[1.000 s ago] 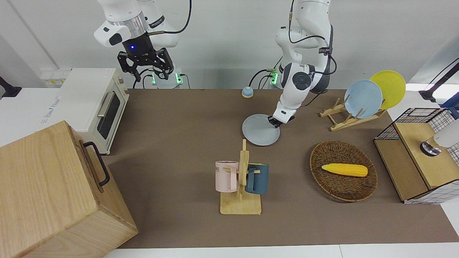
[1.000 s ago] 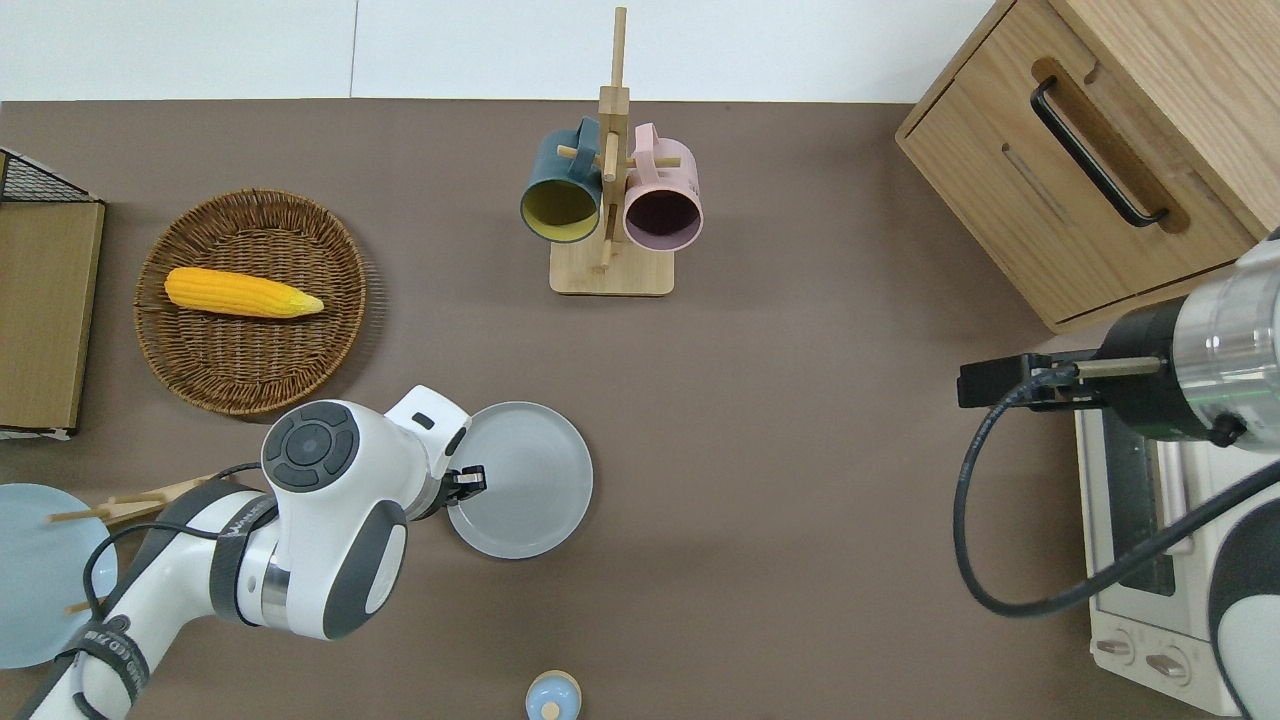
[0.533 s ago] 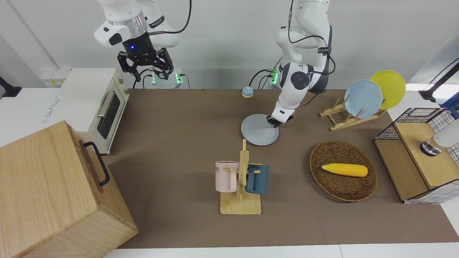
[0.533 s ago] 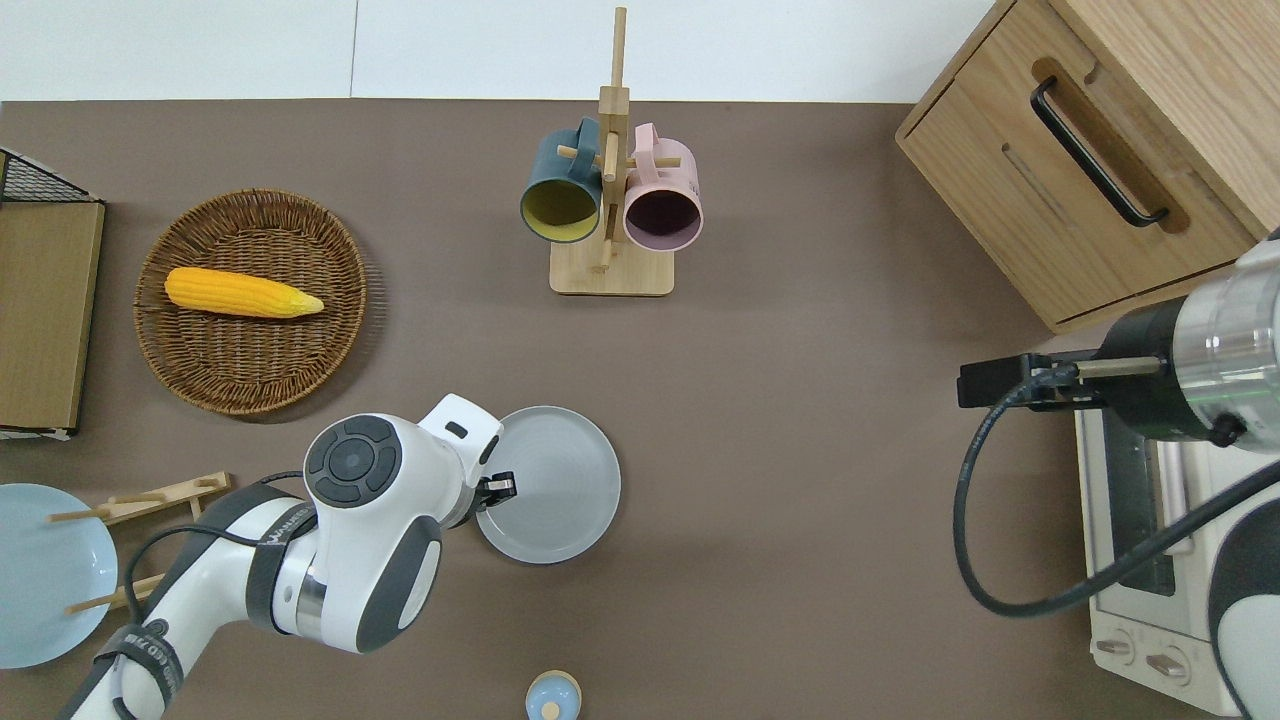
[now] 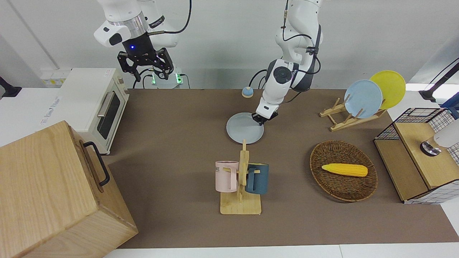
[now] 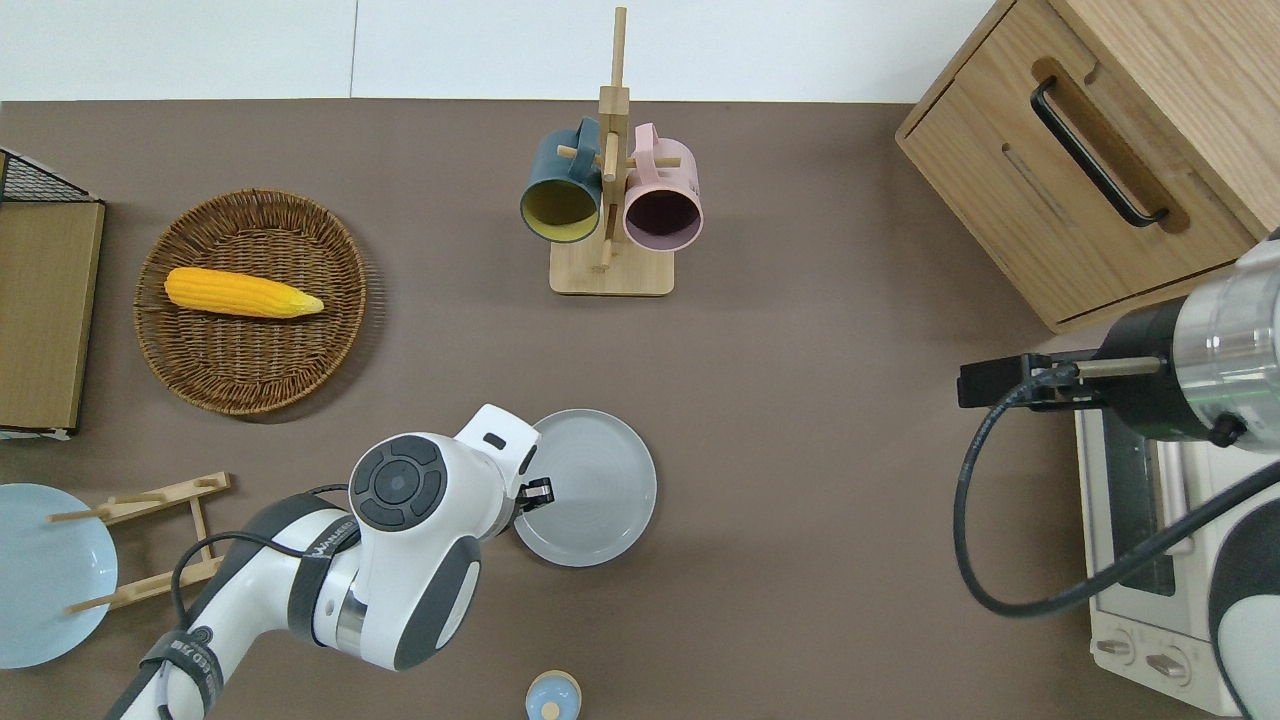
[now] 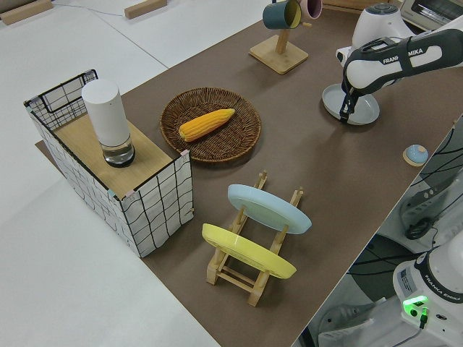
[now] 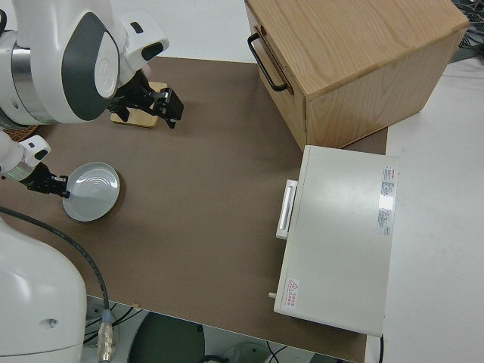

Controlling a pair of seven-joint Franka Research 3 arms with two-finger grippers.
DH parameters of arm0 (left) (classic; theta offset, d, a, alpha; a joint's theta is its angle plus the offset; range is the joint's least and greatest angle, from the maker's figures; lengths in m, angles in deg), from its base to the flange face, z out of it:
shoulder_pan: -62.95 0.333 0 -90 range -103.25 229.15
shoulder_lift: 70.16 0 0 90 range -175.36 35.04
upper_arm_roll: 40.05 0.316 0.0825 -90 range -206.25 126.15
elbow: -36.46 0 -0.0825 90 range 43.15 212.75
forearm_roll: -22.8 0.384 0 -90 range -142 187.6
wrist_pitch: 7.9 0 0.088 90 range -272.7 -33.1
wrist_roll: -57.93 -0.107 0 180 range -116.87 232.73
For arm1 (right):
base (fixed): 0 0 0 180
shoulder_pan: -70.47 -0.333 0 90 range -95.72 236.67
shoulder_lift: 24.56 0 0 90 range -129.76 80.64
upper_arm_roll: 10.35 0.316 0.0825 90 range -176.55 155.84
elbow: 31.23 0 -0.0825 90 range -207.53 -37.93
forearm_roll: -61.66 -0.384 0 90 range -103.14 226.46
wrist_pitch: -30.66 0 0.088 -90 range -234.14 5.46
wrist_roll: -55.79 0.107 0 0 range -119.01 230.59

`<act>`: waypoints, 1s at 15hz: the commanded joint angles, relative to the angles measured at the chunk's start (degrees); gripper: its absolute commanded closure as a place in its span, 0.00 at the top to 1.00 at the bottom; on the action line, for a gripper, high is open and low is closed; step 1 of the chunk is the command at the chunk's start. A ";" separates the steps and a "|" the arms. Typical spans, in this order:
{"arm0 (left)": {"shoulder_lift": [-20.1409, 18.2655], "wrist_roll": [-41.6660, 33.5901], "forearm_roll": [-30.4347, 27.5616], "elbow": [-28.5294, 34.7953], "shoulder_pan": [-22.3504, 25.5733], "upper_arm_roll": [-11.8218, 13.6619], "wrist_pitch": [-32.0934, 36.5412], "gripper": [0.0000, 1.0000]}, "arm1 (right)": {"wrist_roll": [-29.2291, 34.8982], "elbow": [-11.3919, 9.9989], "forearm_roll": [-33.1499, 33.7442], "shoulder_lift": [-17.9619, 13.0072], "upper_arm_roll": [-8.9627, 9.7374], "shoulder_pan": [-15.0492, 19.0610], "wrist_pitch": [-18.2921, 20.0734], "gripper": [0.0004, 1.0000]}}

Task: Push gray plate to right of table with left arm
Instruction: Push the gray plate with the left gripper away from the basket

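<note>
- My left gripper (image 6: 540, 491) sat low at the rim of the gray plate (image 6: 590, 487), on the edge toward the left arm's end of the table (image 6: 800, 560); fingers looked closed on the rim, gripping it to drag the plate along, but I couldn't tell for sure.
- The plate lay flat on the table near its middle, nearer to the robots than the mug rack (image 6: 610, 215), well apart from the toaster oven (image 6: 1150, 540) at the right arm's end.
- The right arm was parked, and its gripper (image 5: 145, 64) had its fingers spread.
- Risk, as I judged it: contact was off the plate's centre line, so the plate could spin and slide out of my fingertips instead of travelling straight.
- Risk: fingertips riding up over the shallow rim would lose the push or tip the plate.
- Risk: if the path drifted away from the robots, the plate could clip the rack's wooden base; in the front view its top peg already overlapped the plate's edge.
- Small blue knob (image 6: 553, 697) sat nearer the robots; a drift that way looked less likely.
- Open room: a broad bare stretch of brown top lay between the plate and the oven and the wooden cabinet (image 6: 1100, 150), nothing in it.
- Limits: the oven front and cabinet corner closed off that end, so the push probably had to stop short of them.
</note>
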 commanded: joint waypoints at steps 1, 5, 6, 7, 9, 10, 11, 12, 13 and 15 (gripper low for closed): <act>0.94 3.45 -0.44 0.55 -0.79 -1.57 -3.23 0.00 | 0.12 0.82 -0.92 0.36 0.23 0.37 0.31 1.00; 2.25 6.00 -0.44 -0.23 -0.79 -3.94 -4.72 0.00 | 0.12 0.82 -0.92 0.36 0.23 0.37 0.31 1.00; 2.79 7.05 -0.44 -0.59 -0.79 -4.91 -5.77 0.00 | 0.12 0.82 -0.92 0.36 0.23 0.37 0.31 1.00; 3.14 7.76 -0.44 -0.68 -0.79 -5.35 -6.57 0.00 | 0.12 0.82 -0.92 0.36 0.23 0.37 0.31 1.00; 3.76 8.73 -0.44 -1.73 -0.79 -6.24 -7.02 0.00 | 0.12 0.82 -0.92 0.36 0.23 0.37 0.31 1.00; 4.37 9.51 -0.44 -2.52 -1.14 -6.33 -7.02 0.00 | 0.12 0.82 -0.92 0.36 0.23 0.37 0.31 1.00; 4.55 9.78 -0.44 -2.78 -1.84 -6.41 -7.02 0.00 | 0.12 0.82 -0.92 0.36 0.23 0.37 0.31 1.00; 5.07 10.48 -0.44 -3.05 -2.10 -6.41 -7.28 0.00 | 0.12 0.82 -0.92 0.36 0.15 0.37 0.31 1.00; 5.77 10.92 -0.44 -3.49 -2.63 -6.41 -8.41 0.00 | 0.12 0.82 -0.92 0.36 0.23 0.37 0.31 1.00; 7.44 12.76 -0.26 -4.36 -3.95 -6.41 -10.52 0.00 | 0.12 0.82 -0.92 0.36 0.23 0.37 0.31 1.00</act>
